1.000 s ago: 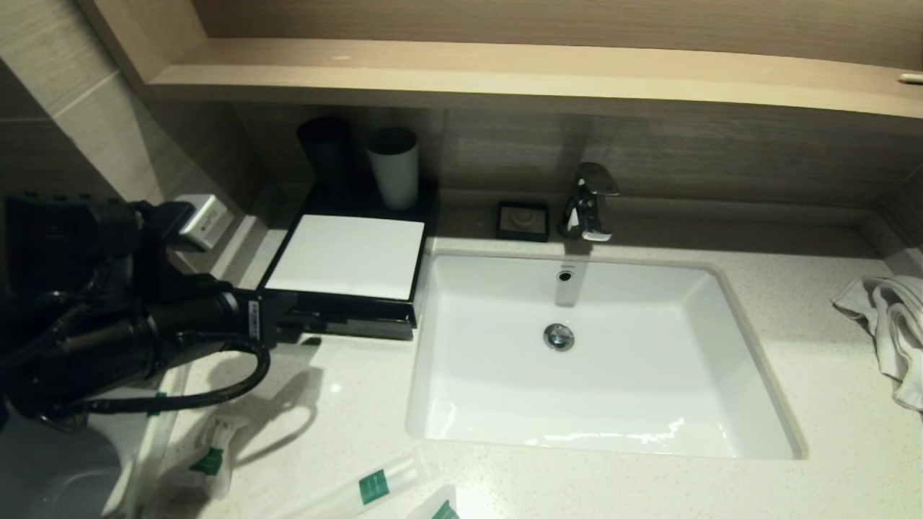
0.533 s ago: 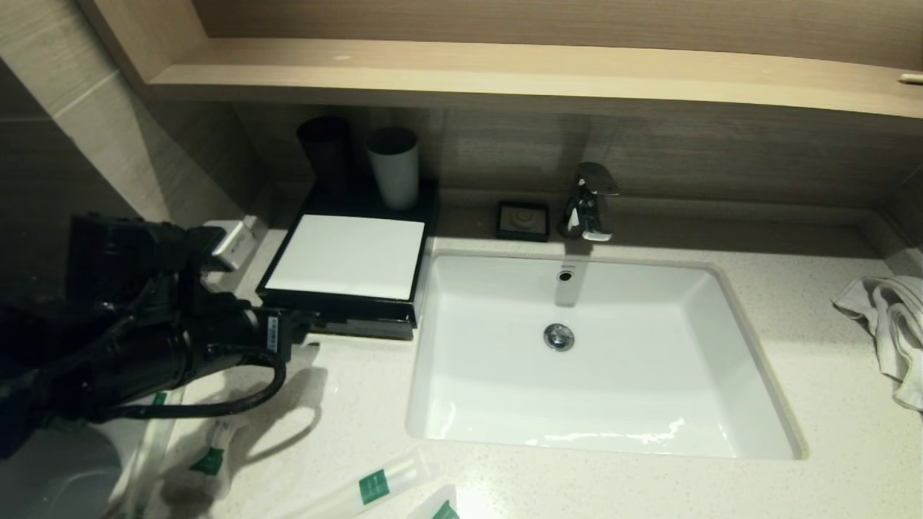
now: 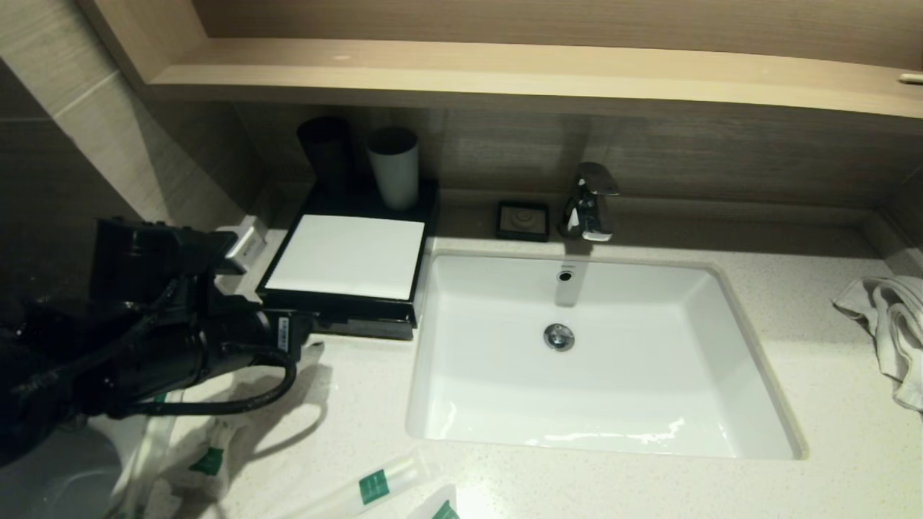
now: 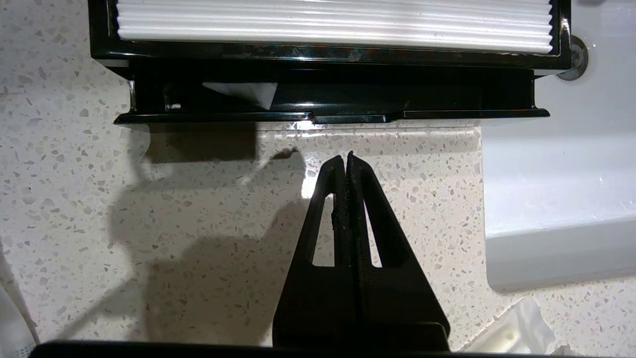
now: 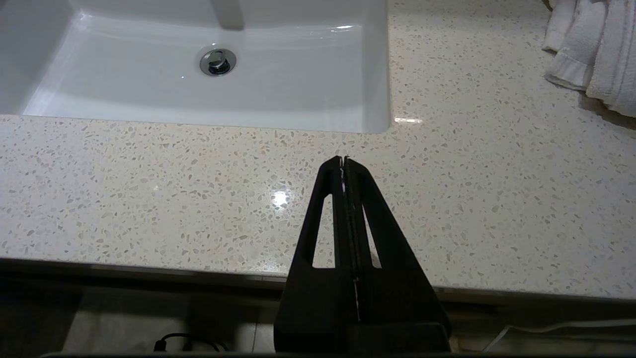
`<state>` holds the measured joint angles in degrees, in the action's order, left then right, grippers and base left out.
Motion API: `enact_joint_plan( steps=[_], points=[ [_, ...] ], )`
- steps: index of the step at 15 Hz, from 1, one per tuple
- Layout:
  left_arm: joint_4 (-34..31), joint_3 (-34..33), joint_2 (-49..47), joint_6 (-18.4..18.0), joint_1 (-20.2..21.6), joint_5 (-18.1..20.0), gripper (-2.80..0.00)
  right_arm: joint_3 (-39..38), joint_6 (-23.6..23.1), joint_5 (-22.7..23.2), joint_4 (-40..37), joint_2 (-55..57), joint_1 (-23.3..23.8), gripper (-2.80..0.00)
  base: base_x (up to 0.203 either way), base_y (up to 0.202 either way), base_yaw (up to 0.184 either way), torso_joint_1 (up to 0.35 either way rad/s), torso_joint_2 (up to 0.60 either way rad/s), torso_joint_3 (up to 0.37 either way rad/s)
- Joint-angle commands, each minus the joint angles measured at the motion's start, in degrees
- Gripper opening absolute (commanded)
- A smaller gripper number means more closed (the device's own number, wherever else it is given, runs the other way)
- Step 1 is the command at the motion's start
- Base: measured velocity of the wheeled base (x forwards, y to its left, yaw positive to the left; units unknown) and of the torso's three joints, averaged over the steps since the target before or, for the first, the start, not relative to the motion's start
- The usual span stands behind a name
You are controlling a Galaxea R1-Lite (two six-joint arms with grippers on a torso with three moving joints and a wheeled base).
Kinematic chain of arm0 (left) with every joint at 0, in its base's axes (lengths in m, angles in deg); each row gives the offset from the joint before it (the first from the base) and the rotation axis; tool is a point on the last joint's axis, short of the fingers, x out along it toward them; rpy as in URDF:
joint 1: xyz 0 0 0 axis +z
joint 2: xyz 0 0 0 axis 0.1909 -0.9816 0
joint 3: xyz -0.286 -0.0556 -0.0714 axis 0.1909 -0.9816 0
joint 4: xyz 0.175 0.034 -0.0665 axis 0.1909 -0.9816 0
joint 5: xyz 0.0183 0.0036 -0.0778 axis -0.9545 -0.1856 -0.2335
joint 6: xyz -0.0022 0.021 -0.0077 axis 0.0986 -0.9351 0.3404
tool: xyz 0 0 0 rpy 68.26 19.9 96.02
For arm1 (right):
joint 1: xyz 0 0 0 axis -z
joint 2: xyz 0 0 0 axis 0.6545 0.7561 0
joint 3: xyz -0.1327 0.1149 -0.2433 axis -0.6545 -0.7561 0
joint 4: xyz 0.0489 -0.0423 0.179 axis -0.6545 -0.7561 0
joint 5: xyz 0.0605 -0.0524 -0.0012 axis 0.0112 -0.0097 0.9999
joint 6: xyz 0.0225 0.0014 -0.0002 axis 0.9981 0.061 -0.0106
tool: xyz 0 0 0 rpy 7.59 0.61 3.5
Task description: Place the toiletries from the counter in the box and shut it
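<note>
The black box (image 3: 346, 306) with a white top stands left of the sink; its front drawer (image 4: 328, 99) is pulled out a little, and a white packet corner (image 4: 243, 92) shows inside. My left gripper (image 4: 346, 155) is shut and empty, low over the counter just in front of the drawer; it also shows in the head view (image 3: 306, 335). Toiletry packets with green labels lie on the counter near its front edge: one (image 3: 209, 461) under my left arm, a long one (image 3: 375, 486) and another (image 3: 443, 510). My right gripper (image 5: 344, 159) is shut and empty over the counter's front edge.
The white sink (image 3: 598, 440) with its faucet (image 3: 590, 202) fills the middle. A black cup (image 3: 326, 151) and a white cup (image 3: 394, 166) stand on the back of the box. A soap dish (image 3: 523, 220) sits by the faucet. A towel (image 3: 890, 324) lies far right. A shelf (image 3: 505, 72) hangs overhead.
My left arm has moved right and down, bringing the shut gripper closer to the drawer front. The box and the packets have not moved.
</note>
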<state>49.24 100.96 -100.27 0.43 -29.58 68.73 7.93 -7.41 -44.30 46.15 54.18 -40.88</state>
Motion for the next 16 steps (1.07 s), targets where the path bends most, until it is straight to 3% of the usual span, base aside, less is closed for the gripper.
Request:
enact_joint_plan(
  steps=[1,4,16],
  points=[
    [0.1,0.6,-1.4,0.7,-0.5,-0.5,-2.8,0.0,0.0,0.0,0.0,0.0,0.0,-2.8,0.0,0.0,0.0,0.0,0.0,0.0],
    [0.1,1.3,-2.9,1.9,-1.9,-4.2,-2.8,0.0,0.0,0.0,0.0,0.0,0.0,-2.8,0.0,0.0,0.0,0.0,0.0,0.0],
    [0.6,2.2,-5.1,2.9,-3.0,-4.4,-2.8,0.0,0.0,0.0,0.0,0.0,0.0,-2.8,0.0,0.0,0.0,0.0,0.0,0.0]
  ],
)
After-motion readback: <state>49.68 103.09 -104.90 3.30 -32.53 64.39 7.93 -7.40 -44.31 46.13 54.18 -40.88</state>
